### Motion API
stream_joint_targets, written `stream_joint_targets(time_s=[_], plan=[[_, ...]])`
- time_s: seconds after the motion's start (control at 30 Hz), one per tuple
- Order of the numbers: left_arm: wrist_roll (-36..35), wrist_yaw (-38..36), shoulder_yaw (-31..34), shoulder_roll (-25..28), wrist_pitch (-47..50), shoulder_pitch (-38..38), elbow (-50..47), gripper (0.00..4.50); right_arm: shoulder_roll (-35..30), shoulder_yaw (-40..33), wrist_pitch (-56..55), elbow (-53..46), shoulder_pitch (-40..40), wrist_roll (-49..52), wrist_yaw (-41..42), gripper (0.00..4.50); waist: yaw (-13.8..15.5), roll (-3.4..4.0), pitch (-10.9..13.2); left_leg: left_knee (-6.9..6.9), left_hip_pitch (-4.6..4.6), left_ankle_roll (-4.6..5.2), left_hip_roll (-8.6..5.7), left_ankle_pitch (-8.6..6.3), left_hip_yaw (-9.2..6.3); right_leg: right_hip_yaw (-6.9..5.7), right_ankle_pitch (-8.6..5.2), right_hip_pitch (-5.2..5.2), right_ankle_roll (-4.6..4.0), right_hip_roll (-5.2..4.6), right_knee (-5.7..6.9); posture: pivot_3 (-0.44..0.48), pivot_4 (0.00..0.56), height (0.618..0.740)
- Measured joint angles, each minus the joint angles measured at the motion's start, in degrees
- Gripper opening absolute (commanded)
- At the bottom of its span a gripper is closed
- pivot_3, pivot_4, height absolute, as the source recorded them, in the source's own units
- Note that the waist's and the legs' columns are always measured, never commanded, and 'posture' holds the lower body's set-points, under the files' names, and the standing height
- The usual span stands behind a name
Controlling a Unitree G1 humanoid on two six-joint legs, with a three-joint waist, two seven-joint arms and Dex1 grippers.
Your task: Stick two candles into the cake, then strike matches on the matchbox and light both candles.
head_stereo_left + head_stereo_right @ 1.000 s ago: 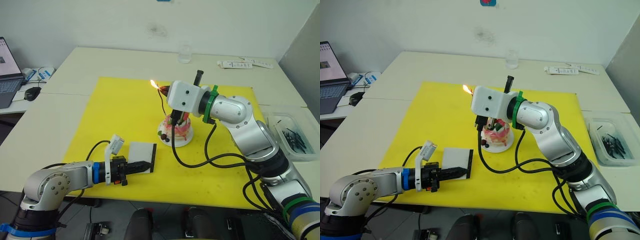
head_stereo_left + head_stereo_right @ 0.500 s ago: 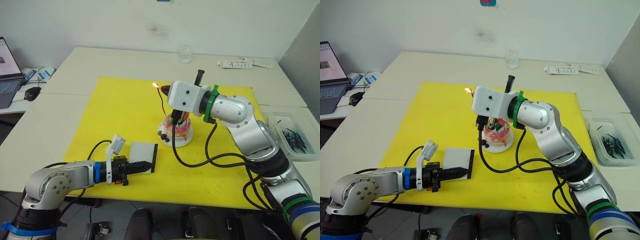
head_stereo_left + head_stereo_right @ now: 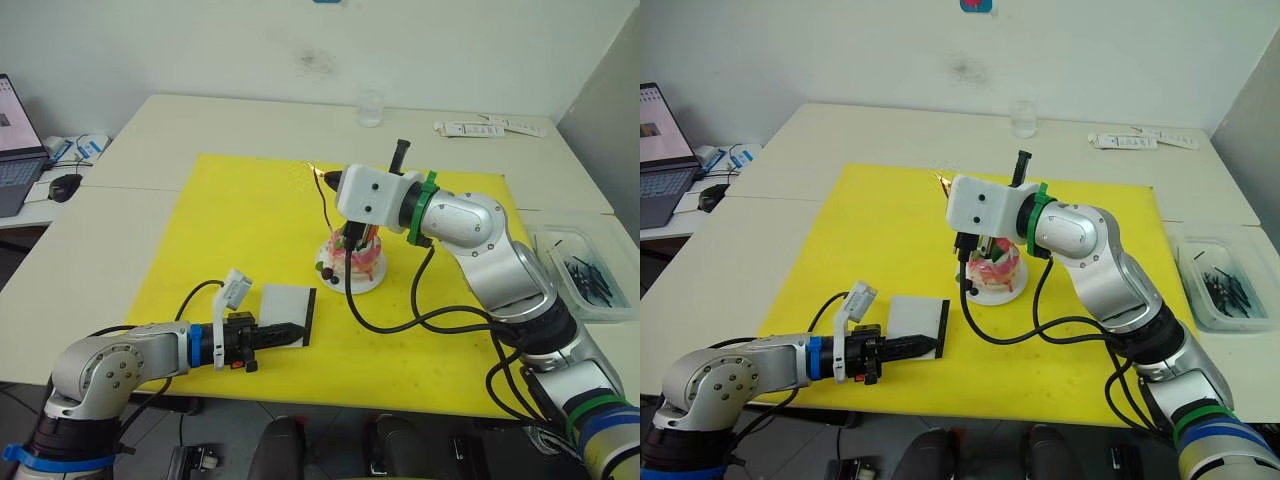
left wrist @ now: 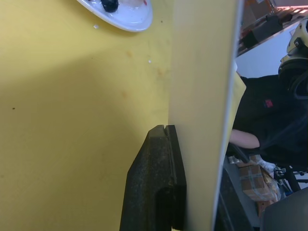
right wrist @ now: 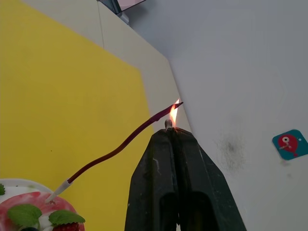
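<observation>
Shrinking from a bright flare a second ago, the flame on the match (image 5: 169, 123) pinched in the right gripper (image 5: 172, 131) licks the candle (image 5: 120, 145) tip above the mid-worktop cake (image 3: 352, 258), while the left gripper (image 3: 285, 333) clamps the matchbox (image 3: 286, 301).
</observation>
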Motion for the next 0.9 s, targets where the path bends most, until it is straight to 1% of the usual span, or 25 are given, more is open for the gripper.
stream_joint_targets(time_s=[0.17, 0.9], plan=[[-0.01, 0.05, 0.0, 0.0, 0.0, 0.08, -0.07, 0.0, 0.08, -0.08, 0.0, 0.0, 0.0, -0.03, 0.0, 0.03, 0.0, 0.0, 0.0, 0.0, 0.0, 0.0, 0.0, 0.0, 0.0, 0.0, 0.1, 0.0, -0.17, 0.0, 0.0, 0.0, 0.15, 0.706], [0.12, 0.04, -0.08, -0.01, 0.0, -0.06, -0.05, 0.0, 0.88, -0.51, -0.62, 0.52, 0.0, -0.12, -0.1, 0.03, -0.02, 0.0, 0.0, 0.01, 0.0, -0.01, 0.0, 0.0, 0.0, -0.01, 0.11, 0.0, -0.19, 0.01, 0.01, 0.0, 0.15, 0.706]])
